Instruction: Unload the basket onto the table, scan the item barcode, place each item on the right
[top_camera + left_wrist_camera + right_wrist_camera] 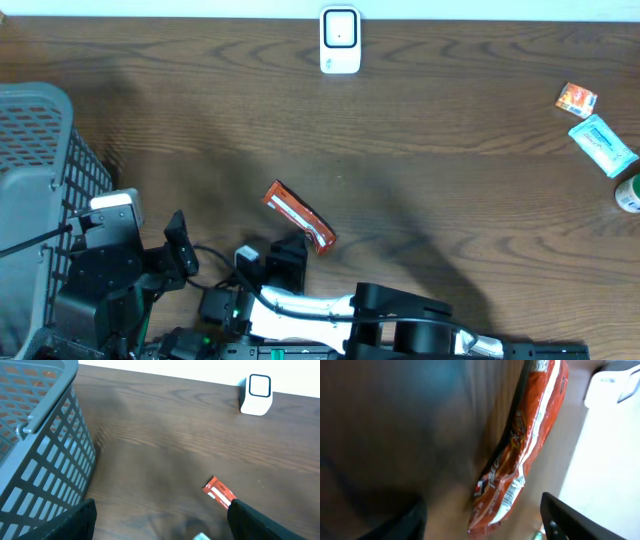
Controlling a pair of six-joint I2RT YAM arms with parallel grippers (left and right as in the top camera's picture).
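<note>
The packet [298,216] lies on the tabletop [450,120] at centre frame, below the scanner [340,40]. The right pincer [482,515] is spread beside its end, not pinching it. The left pincer [165,522], lower left, is spread too.

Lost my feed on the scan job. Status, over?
Left gripper open, empty. Right gripper open, straddling red snack packet lying on table, not gripped. Nothing between packet and scanner.

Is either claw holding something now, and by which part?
Nothing is held. The red packet lies on the table, free of the open right claw; the left claw is open and empty.
</note>
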